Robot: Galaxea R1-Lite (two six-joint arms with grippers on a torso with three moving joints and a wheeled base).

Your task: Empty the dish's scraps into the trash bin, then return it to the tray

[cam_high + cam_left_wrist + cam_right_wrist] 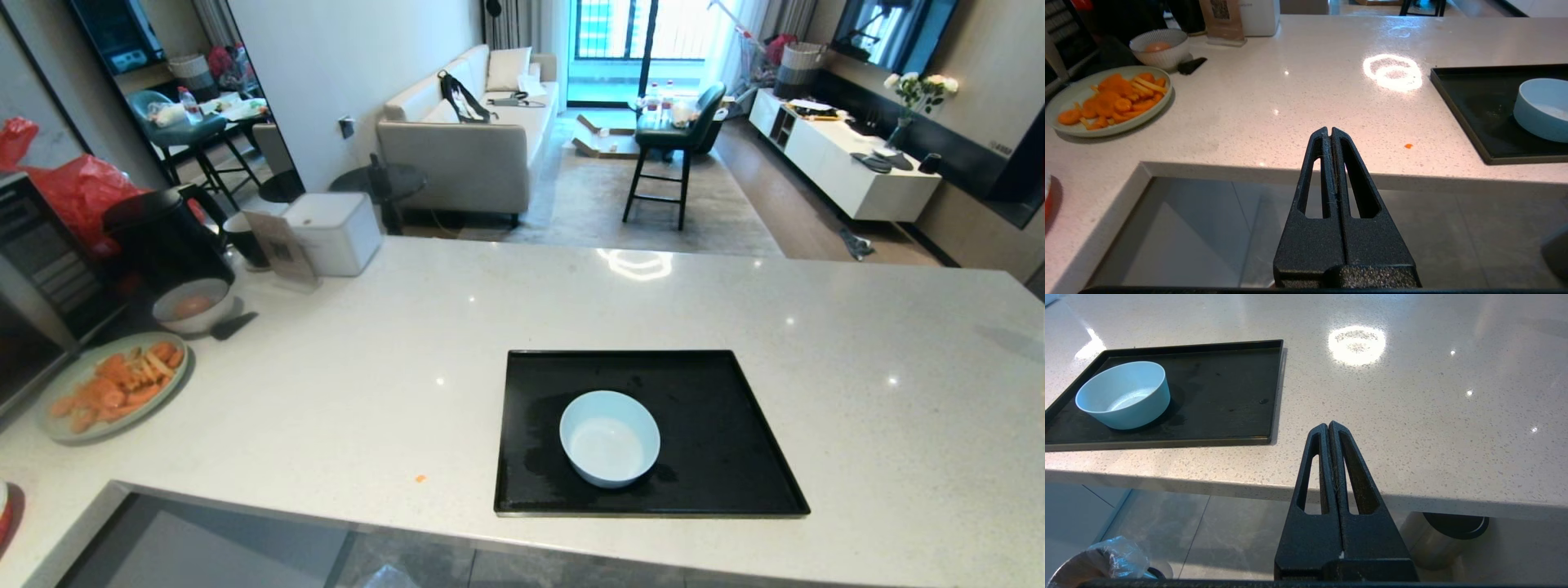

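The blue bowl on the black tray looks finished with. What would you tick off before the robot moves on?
1. Dish emptied: ok, only the bare glossy inside shows, no scraps.
2. Dish back on the tray: ok, upright, inside the rim, towards the robot's side.
3. Left gripper let go: ok, shut on nothing, off the counter's edge.
4. Right gripper clear: ok, shut and empty, off the counter's near edge, apart from the tray.
5. Counter clean: not ok, a small orange crumb lies near the edge, left of the tray.
6. Scraps inside the trash bin: cannot tell, only its bag-lined rim shows below the counter.
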